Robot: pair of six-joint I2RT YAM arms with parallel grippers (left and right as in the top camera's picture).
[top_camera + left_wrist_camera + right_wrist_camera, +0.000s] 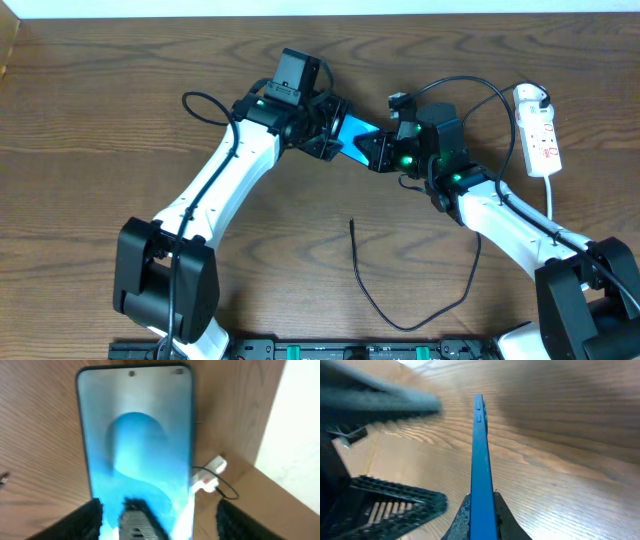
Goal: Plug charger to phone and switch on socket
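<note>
**Phone between both pincers, cable loose**

My right pincer [479, 515] is clenched on the phone [479, 445], grasping its thin edge, mid-table toward the far side. My left pincer [160, 522] is released, spread wide either side of the lit screen. Cable [358, 262] lies loose on the table [100, 120], near of the phone. Power strip [541, 135] sits far right.

This is looking like a robotics lab bench: a white-and-black arm [225, 175] is standing at lower left and another arm [510, 215] at lower right, both sitting by a dark rail [330, 350] at the bottom edge and leaning over a wood-grain table [100, 150].
</note>
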